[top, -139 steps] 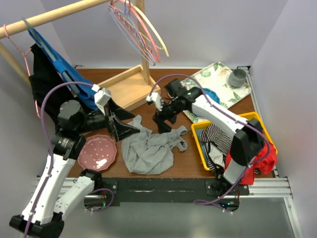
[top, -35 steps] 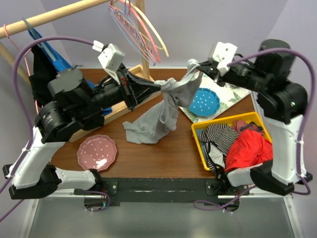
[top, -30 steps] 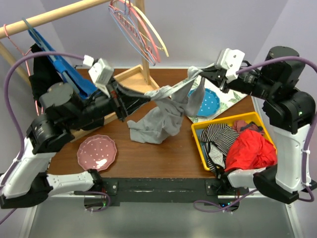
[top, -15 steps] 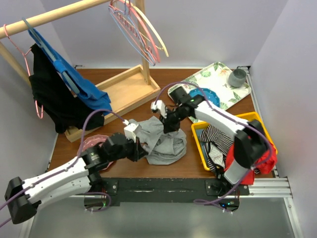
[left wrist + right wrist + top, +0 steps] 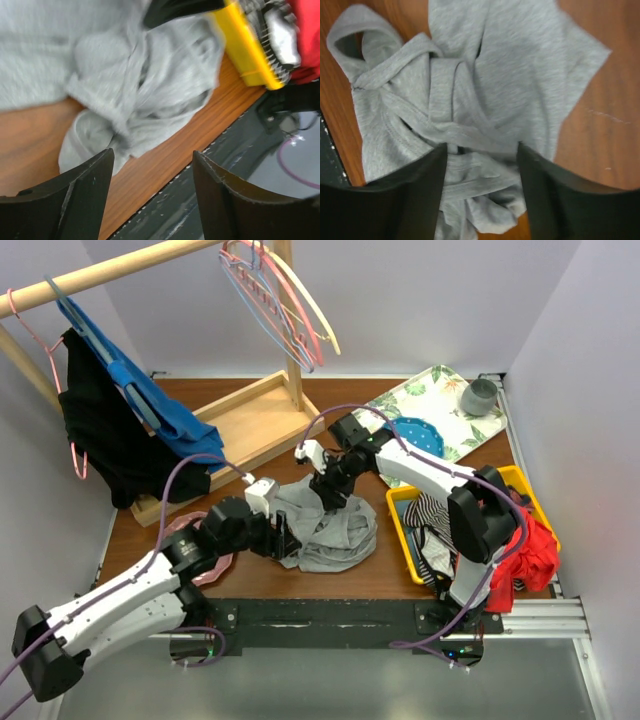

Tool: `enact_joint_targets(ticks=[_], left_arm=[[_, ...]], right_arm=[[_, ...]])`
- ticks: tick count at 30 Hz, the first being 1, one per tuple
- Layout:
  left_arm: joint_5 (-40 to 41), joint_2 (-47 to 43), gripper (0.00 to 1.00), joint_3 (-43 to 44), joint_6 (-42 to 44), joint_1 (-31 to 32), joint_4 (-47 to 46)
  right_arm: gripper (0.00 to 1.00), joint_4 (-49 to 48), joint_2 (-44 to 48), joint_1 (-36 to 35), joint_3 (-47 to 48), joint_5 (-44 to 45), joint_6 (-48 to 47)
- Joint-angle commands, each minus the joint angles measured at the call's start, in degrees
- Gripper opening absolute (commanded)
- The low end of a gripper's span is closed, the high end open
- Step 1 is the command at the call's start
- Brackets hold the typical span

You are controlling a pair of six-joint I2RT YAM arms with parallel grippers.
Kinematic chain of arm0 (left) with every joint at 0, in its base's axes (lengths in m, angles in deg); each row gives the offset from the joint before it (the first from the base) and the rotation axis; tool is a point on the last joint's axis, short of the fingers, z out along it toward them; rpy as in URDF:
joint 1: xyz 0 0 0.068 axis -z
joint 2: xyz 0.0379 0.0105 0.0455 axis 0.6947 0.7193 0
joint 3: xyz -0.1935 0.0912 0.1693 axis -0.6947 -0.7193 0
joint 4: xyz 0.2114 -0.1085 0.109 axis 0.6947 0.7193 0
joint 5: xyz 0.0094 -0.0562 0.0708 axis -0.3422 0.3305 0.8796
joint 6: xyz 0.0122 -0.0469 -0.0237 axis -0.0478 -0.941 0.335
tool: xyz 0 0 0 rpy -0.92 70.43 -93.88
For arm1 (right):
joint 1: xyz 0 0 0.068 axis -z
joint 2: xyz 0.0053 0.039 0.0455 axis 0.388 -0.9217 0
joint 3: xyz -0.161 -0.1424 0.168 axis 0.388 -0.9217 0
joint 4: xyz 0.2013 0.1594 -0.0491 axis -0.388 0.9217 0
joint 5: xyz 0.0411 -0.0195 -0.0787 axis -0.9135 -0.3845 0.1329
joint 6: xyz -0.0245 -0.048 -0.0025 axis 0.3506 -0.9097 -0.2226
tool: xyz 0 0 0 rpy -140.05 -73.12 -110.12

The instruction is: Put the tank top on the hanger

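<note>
1. The light-grey tank top (image 5: 328, 528) lies crumpled in a heap on the wooden table (image 5: 385, 577), close to the front edge and just left of the yellow bin (image 5: 402, 530)
2. Seen from the right wrist, the top's thin straps are twisted across its body, with one strap loop lying open at the edge of the heap
3. The left gripper (image 5: 287, 538) sits low at the heap's left side. Its wrist view shows the dark fingers (image 5: 82, 192) spread wide and released, with nothing between them and the bunched cloth just ahead
4. The right gripper (image 5: 330, 497) points down at the far side of the heap. Its fingers (image 5: 417, 180) stand apart and unclenched over the knotted straps, and whether they touch the cloth cannot be told
5. The thin pale-blue hanger (image 5: 262, 312) hangs bare from the wooden rail (image 5: 110, 272) at the back, bunched with a pink and a cream hanger and well apart from the top
6. The bin holds a black-and-white striped garment (image 5: 432, 520), and a red garment (image 5: 532, 550) spills over its right side
</note>
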Motion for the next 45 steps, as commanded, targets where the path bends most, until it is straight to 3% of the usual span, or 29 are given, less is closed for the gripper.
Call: enact_joint_targets(ticks=[1, 7, 13, 17, 22, 28, 35, 45], left_arm=[[-0.5, -0.9, 0.70, 13.1, 9.0, -0.3, 6.0], [8.7, 4.5, 0.88, 29.6, 10.6, -0.4, 1.0], [11.8, 19.5, 0.89, 47.2, 5.8, -7.3, -8.6], [9.6, 28.2, 0.81, 53.9, -2.3, -16.4, -16.3], [10.5, 36.2, 0.64, 63.1, -8.2, -22.7, -18.7], [11.8, 45.3, 0.49, 73.2, -7.9, -25.0, -16.9], [13.2, 50.1, 0.28, 76.7, -7.3, -25.9, -17.2], [12.3, 55.2, 0.26, 80.7, -5.8, -26.4, -16.1]], right_arm=[[0.68, 1.0, 5.3, 1.4, 4.7, -0.2, -1.0], [0.75, 0.9, 17.5, 12.8, -2.8, -15.5, -3.7], [0.86, -8.4, 28.5, 20.8, -13.7, -22.3, 0.6], [0.89, -14.7, 33.5, 25.5, -17.5, -26.7, 5.7], [0.89, -16.7, 35.2, 26.5, -18.9, -28.0, 7.5], [0.89, -16.4, 35.8, 26.6, -18.6, -28.0, 7.5], [0.89, -16.0, 36.3, 26.7, -18.5, -28.0, 7.3], [0.89, -15.7, 35.5, 26.7, -18.5, -27.9, 7.0]])
